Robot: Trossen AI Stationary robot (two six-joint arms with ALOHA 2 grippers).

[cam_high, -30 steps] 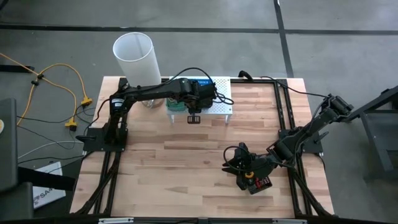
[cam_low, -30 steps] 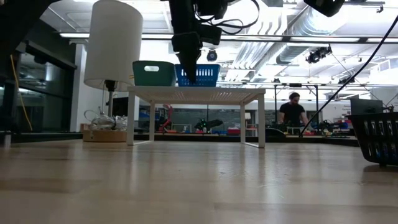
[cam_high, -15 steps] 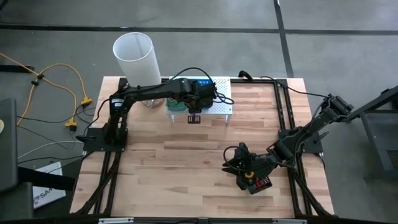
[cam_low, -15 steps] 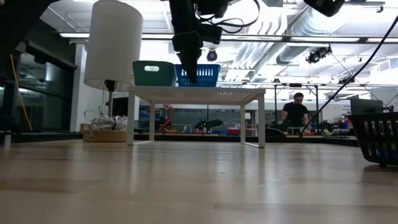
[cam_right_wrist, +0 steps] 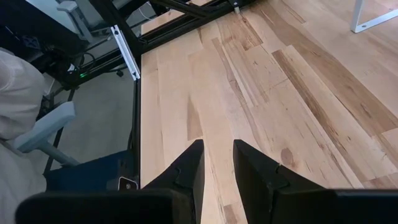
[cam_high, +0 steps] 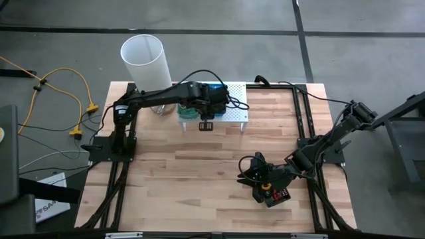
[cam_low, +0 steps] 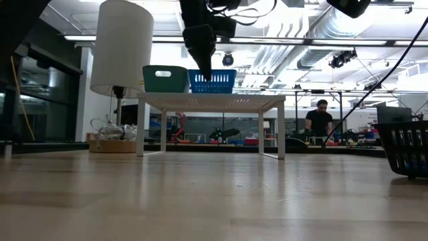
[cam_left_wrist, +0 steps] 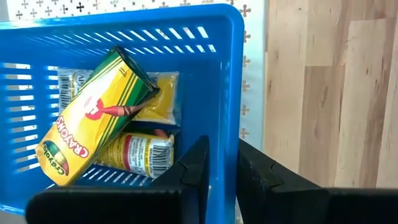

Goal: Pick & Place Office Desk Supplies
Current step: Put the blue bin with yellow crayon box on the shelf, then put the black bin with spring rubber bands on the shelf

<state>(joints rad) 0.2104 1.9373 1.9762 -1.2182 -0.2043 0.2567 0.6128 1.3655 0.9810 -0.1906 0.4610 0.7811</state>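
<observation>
The blue tray (cam_left_wrist: 124, 93) sits on the white perforated shelf (cam_high: 232, 114) at the table's far edge, beside a green tray (cam_low: 164, 79); inside lie a crayon box (cam_left_wrist: 93, 115) and yellow packets. The left gripper (cam_left_wrist: 221, 165) pinches the blue tray's wall between narrow fingers. The wooden table (cam_high: 199, 172) stretches bare in front; a white lamp (cam_high: 145, 63) stands nearby. The right gripper (cam_high: 255, 171) hovers well above the table with fingers narrowly apart, holding nothing. A person (cam_low: 319, 120) stands far back.

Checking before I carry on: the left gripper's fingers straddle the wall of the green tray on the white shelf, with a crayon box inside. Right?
Not quite: the left wrist view shows the left gripper straddling the blue tray's wall, not the green one's. The crayon box lies inside it.
</observation>
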